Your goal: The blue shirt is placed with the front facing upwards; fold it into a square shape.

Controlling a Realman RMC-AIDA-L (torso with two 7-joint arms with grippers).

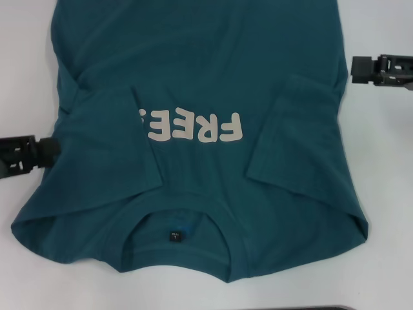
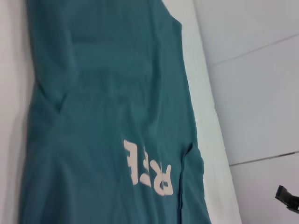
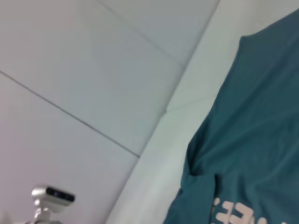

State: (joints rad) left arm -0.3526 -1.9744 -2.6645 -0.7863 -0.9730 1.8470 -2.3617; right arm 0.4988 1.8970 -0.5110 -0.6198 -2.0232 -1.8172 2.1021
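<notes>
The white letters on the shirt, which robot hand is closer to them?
Left. The left gripper sits at the blue shirt's edge, level with the white letters. The right gripper hangs off the shirt's other side, farther away.

Left end effector (image 1: 45, 150): halfway down the left edge of the head view, reaching inward, tip at the shirt's side edge. Finger state not readable. Right end effector (image 1: 361, 68): at the right edge, farther from the robot than the left one, pointing inward, just off the cloth. Finger state not readable either.
</notes>
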